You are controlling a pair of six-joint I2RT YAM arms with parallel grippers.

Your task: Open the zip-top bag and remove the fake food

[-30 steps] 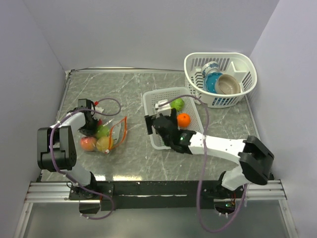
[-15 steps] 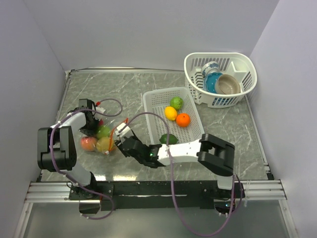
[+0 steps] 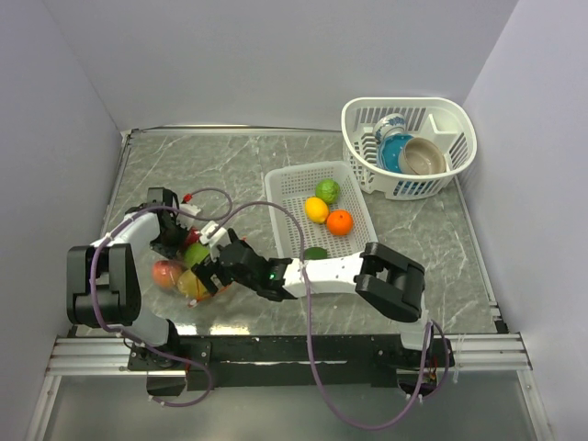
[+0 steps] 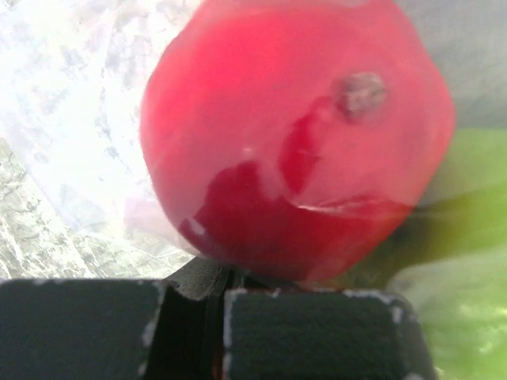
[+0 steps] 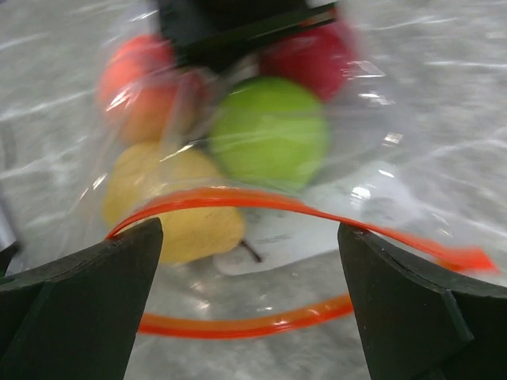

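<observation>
Film thin, floppy, slippery: zip-top bag lies on desk at left, mouth agape. My left hand pinched shut on its closed end. My right hand wide open, empty, at zip strip. Green fruit inside likely light, hard, round; grip across middle.

White arms, black joints, purple cables

Gaping zip-top bag mouth ahead of the right tool; green fruit, left tool beyond.
</observation>
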